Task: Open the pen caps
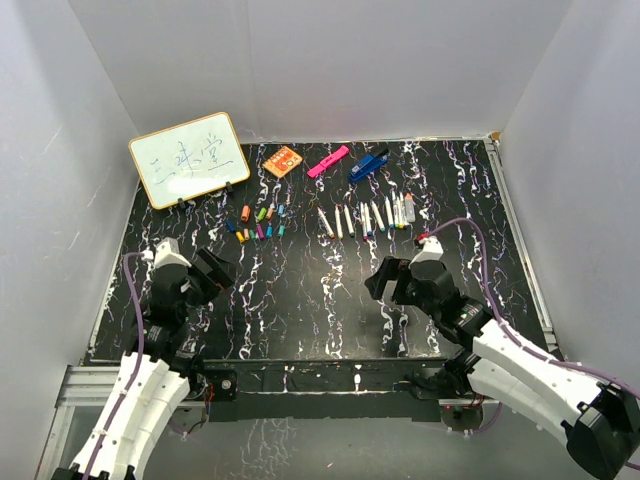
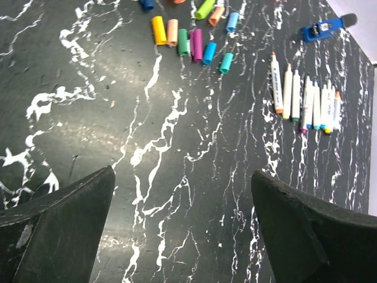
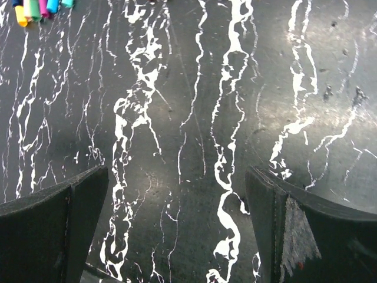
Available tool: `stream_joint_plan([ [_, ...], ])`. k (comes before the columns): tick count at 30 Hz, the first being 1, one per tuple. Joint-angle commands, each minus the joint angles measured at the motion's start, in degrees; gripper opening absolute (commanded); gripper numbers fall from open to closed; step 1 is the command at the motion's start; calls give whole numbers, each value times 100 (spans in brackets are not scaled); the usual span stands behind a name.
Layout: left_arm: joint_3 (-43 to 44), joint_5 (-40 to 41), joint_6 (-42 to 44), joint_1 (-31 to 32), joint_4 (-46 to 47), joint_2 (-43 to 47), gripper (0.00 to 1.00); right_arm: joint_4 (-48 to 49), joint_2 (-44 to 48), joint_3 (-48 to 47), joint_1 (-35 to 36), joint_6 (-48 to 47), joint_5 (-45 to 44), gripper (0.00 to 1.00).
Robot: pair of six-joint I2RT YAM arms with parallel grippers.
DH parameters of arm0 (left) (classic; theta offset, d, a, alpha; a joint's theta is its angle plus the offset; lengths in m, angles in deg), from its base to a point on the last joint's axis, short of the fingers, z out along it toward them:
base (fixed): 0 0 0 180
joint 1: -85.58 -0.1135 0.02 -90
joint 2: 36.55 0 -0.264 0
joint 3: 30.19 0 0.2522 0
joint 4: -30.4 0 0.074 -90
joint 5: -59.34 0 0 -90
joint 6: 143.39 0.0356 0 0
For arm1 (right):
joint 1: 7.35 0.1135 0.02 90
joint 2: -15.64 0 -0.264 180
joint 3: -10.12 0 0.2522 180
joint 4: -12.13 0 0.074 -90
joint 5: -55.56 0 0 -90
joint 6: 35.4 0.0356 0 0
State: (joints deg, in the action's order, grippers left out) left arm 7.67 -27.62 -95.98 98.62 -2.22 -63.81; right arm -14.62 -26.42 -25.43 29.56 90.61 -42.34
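Several loose pen caps [image 1: 258, 222] in orange, yellow, pink, green and blue lie in a cluster on the black marbled table, left of centre. The left wrist view shows the pen caps [image 2: 194, 44] at its top, and the right wrist view shows them [image 3: 38, 9] in its top left corner. A row of thin white marker pens [image 1: 365, 217] lies to their right, separate from them; the same pens [image 2: 306, 100] show in the left wrist view. My left gripper [image 1: 207, 274] [image 2: 182, 177] is open over bare table, short of the caps. My right gripper [image 1: 390, 282] [image 3: 177, 174] is open over bare table, short of the pens.
A small whiteboard [image 1: 189, 158] stands at the back left. An orange card [image 1: 283, 161], a pink highlighter [image 1: 328, 160] and a blue clip-like tool [image 1: 368, 166] [image 2: 323, 28] lie along the back. White walls close in the table on three sides.
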Motion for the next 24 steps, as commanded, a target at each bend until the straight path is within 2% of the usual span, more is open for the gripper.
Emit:
stream_joint_plan([
  [1,-72,607,-394,31,-545,256,98,-81,265,94,36,621,-687,98],
  [10,-1,1222,-579,30,-905,554,99,-501,1033,130,32,1158,-1713,98],
  [24,-58,1176,-547,37,-835,572,99,-890,1368,130,35,1242,-1969,98],
])
